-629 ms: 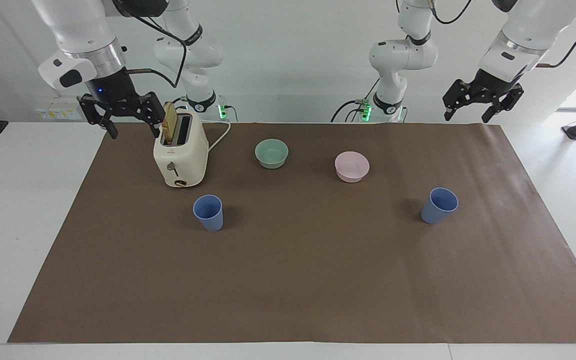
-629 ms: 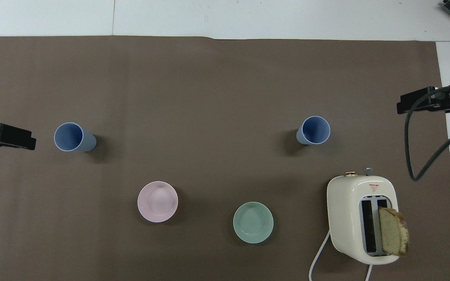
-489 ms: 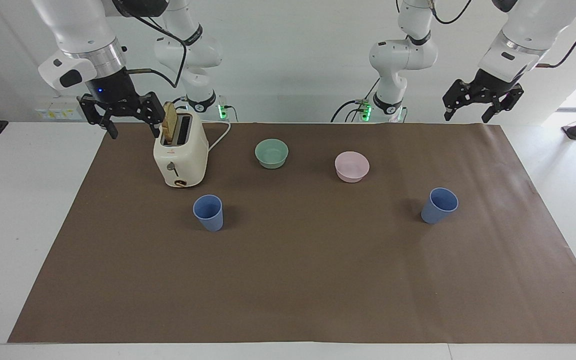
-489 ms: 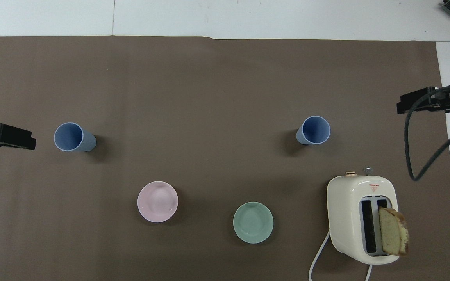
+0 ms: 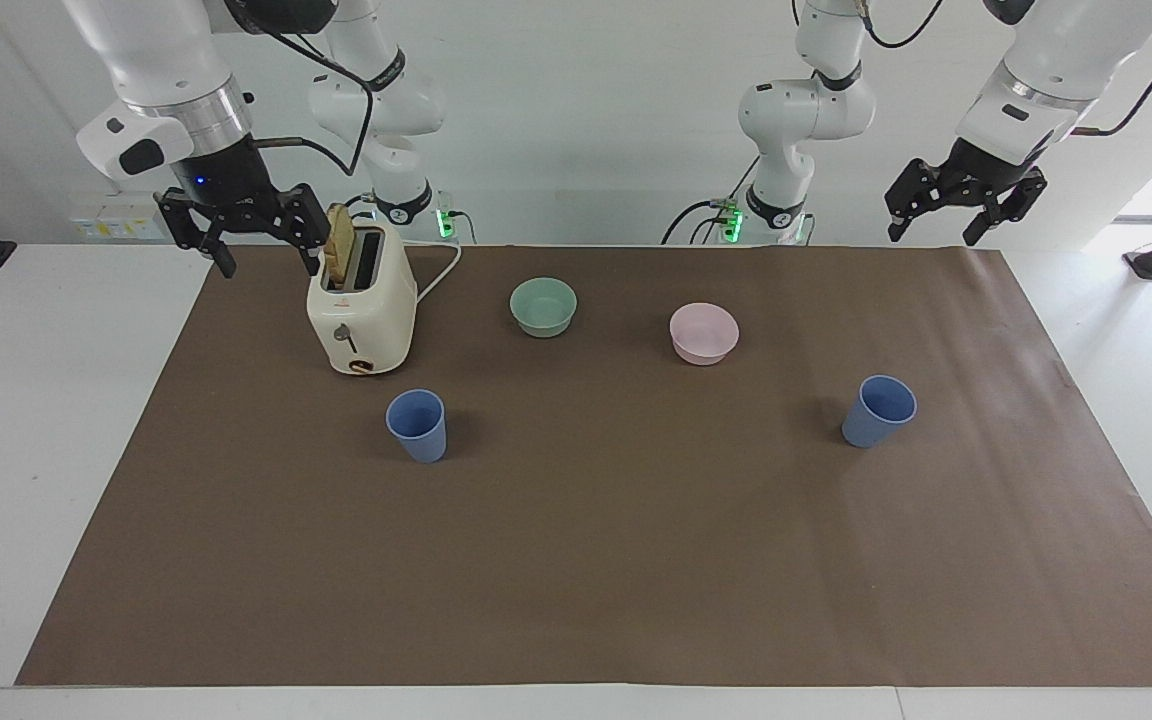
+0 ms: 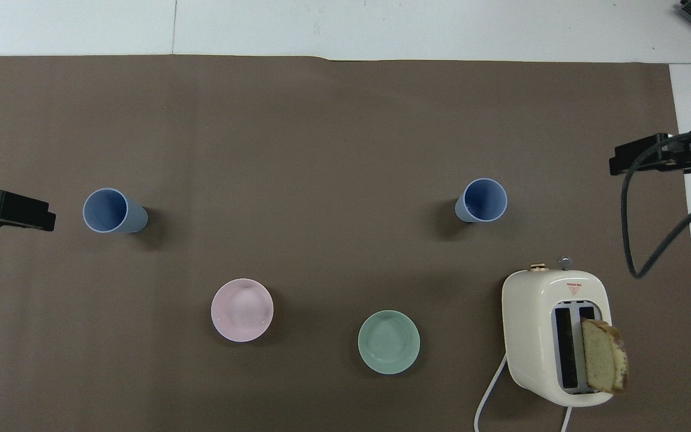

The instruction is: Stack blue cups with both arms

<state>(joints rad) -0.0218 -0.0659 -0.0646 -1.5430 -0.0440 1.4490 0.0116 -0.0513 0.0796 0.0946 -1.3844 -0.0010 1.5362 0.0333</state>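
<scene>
- Barely moved since the earlier frames: left hand (image 5: 966, 210) and right hand (image 5: 248, 238) as before.
- Both raised with fingers apart, holding nothing: left over the brown mat's (image 5: 586, 560) left side, right over its right side, farther from the robots than the cream toaster (image 5: 361, 310) holding a bread slice (image 5: 340, 245).
- Two matte blue tapered plastic cups (image 5: 417, 425) (image 5: 877, 410) upright, well apart, one toward each arm's end of the tabletop.
- Round green bowl (image 5: 543, 306) and round pink bowl (image 5: 703, 332) nearer the robots, clear of both cups.
</scene>
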